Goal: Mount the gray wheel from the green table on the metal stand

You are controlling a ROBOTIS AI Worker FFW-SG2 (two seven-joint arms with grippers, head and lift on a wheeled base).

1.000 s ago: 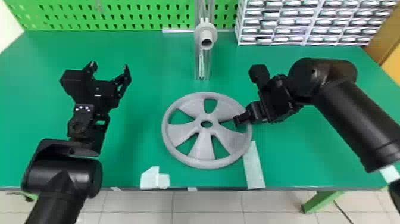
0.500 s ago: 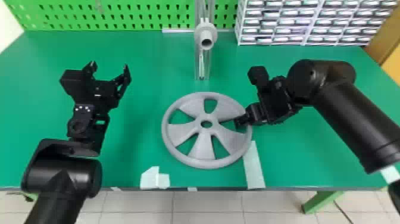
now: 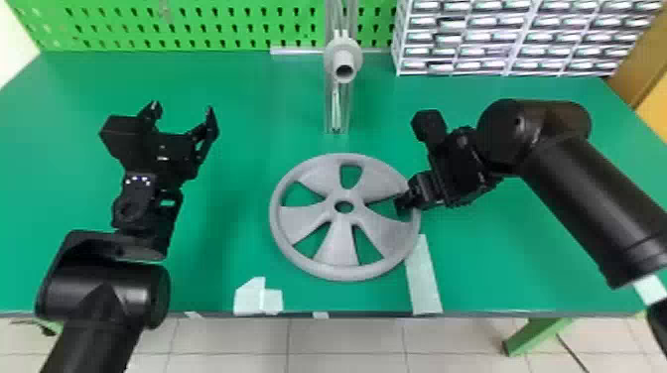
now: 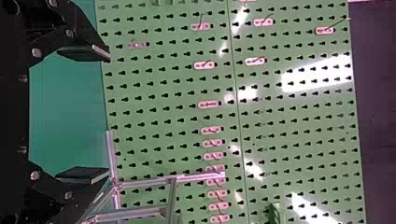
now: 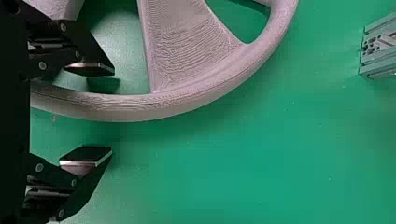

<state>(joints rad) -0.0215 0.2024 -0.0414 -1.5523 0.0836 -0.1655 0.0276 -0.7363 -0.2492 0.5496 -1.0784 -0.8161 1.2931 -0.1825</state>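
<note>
The gray wheel (image 3: 337, 243) is awaiting gripping and mounting. The right end effector (image 5: 112, 111) is straddling its rim, spread; the left end effector (image 3: 183, 109) is gaping.

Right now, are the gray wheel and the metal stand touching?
Apart. The head view shows green table between the gray wheel and the metal stand.

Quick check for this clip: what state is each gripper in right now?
Left gripper: open, nothing held.
Right gripper: open, fingers on either side of the gray wheel's rim, not clamped on it.
</note>
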